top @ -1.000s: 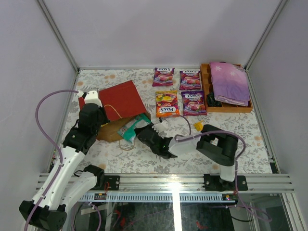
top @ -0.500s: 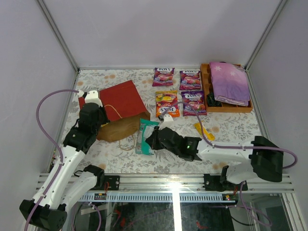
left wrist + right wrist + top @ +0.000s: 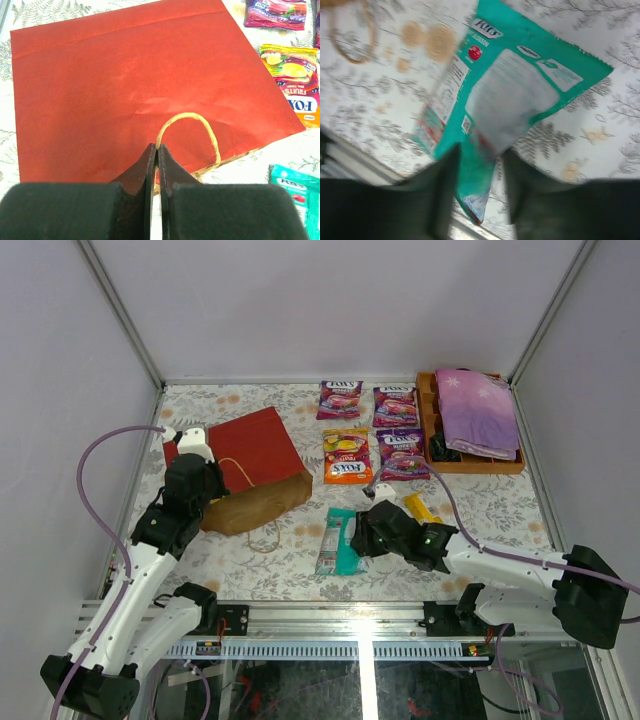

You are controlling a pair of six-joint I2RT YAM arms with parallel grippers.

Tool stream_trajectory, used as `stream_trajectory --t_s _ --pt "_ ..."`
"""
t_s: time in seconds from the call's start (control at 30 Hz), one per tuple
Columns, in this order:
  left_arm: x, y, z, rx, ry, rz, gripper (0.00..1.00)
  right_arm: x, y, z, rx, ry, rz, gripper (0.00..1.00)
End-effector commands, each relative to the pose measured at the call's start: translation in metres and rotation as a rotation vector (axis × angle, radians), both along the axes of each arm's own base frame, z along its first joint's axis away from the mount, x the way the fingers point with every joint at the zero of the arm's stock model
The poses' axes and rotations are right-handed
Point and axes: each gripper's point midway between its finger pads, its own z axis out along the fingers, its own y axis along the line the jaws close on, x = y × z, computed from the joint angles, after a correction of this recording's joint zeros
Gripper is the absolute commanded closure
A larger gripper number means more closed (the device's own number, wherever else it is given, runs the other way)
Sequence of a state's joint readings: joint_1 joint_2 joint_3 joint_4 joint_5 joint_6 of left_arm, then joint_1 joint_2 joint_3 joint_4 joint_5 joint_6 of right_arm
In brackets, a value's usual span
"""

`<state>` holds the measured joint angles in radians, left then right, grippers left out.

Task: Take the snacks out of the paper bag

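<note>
The left gripper (image 3: pixel 156 147) had its fingers (image 3: pixel 135 172) pressed together on the thin beige cord handle (image 3: pixel 200 120) of the red paper carrier bag (image 3: pixel 255 450), which lay flat at the left of the floral-patterned counter (image 3: pixel 250 565). The right gripper (image 3: pixel 480 150) had its fingers (image 3: pixel 442 195) spread, with one end of the teal glossy candy pouch (image 3: pixel 338 541) between them; the blurred wrist view did not show contact. This pouch lay on the counter outside the bag, right of its mouth. Three purple candy pouches (image 3: pixel 340 398), one orange candy pouch (image 3: pixel 347 457) and a small yellow bar (image 3: pixel 420 508) lay further right.
</note>
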<state>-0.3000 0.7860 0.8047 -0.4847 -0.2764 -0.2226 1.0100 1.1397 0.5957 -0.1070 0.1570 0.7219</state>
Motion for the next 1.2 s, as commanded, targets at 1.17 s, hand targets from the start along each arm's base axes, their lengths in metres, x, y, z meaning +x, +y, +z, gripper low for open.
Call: stream_trajectory --t_s 1.17 --pt "0.011 -0.006 -0.001 -0.061 0.002 -0.019 1.00 0.072 0.225 0.038 1.007 0.123 -0.404 0.30"
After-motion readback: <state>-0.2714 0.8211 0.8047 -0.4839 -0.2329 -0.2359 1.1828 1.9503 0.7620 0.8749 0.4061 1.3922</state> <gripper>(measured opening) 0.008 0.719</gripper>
